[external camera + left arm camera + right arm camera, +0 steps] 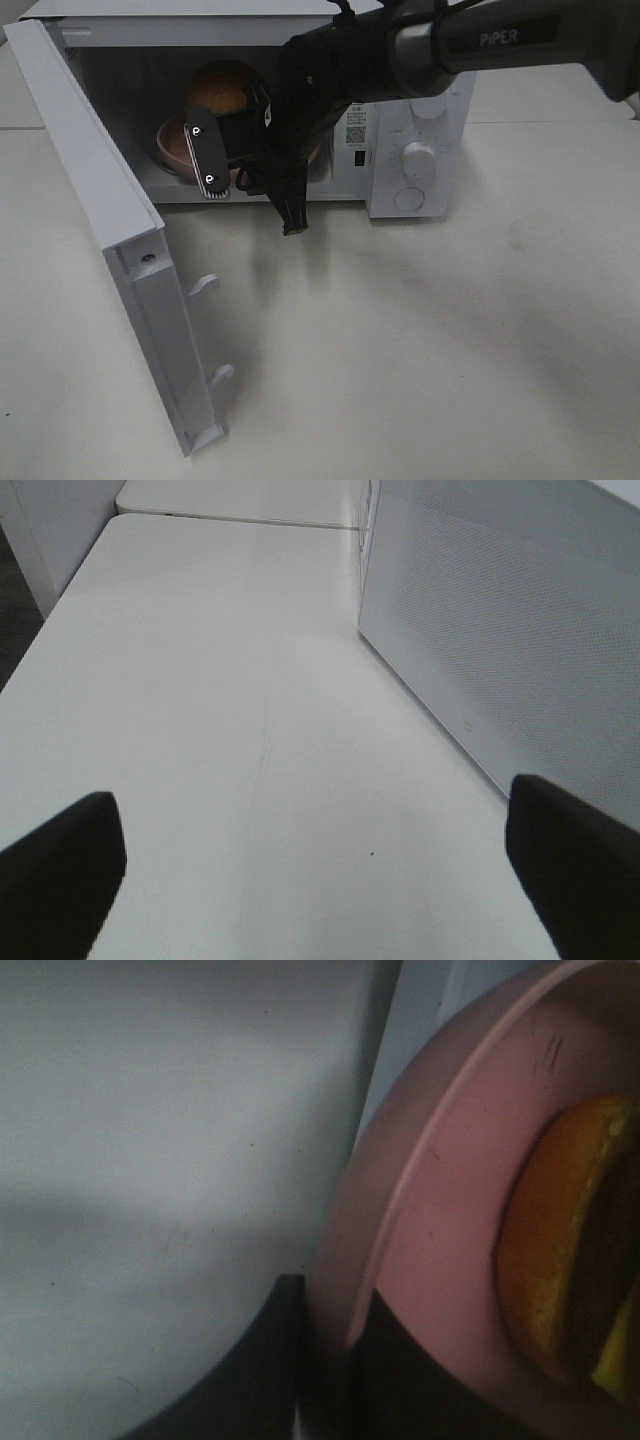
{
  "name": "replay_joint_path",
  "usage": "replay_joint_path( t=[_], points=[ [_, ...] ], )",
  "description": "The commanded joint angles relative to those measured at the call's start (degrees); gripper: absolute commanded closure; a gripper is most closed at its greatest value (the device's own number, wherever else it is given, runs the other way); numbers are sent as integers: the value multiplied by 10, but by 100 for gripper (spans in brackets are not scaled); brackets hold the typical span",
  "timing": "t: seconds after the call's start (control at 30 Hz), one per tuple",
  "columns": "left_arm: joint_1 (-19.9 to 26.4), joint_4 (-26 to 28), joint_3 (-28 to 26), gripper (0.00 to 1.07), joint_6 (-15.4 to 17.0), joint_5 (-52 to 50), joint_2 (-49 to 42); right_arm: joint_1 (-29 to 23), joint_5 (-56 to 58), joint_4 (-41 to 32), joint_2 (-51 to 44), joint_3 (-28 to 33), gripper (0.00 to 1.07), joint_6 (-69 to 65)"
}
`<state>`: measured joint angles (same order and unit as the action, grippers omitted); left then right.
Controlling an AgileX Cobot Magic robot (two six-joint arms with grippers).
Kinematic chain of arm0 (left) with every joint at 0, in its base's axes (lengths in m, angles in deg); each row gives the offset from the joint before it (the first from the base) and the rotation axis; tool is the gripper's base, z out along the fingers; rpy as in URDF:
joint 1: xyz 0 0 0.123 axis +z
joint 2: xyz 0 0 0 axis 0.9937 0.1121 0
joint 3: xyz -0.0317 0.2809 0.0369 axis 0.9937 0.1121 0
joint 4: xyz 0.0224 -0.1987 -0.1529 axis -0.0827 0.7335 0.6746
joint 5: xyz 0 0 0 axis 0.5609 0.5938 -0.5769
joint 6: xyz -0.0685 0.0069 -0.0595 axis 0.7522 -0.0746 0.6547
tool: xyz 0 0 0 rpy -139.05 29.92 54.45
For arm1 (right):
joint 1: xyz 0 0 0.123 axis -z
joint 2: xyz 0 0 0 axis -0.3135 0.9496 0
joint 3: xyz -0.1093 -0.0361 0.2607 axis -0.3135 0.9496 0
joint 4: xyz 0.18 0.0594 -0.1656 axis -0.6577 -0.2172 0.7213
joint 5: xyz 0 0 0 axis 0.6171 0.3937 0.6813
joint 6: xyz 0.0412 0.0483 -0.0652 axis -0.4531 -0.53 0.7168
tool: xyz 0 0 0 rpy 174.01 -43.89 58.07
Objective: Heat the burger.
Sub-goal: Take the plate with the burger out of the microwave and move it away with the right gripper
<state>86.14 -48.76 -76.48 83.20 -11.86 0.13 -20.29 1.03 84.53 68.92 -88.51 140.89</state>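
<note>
Your right gripper (325,1360) is pinched on the plate (440,1260) rim; jerk it and the burger (218,88) slides toward twelve o'clock.

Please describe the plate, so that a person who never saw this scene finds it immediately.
Find the white microwave with its door swung open. Inside, partly behind the black right tool, lies the plate. It is flat, round and pink, carrying the golden-brown burger.
</note>
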Motion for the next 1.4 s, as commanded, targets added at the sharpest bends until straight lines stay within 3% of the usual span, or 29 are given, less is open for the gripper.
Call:
replay_joint_path(
  t=[0.03,0.5,1.4],
  points=[
    [2,4,2,9,1,-3,-13,-2,-91,2,-40,40,107,15],
    [2,4,2,9,1,-3,-13,-2,-160,-11,-128,187,107,83],
    [2,4,2,9,1,-3,-13,-2,-168,-11,-284,377,107,83]
  ],
)
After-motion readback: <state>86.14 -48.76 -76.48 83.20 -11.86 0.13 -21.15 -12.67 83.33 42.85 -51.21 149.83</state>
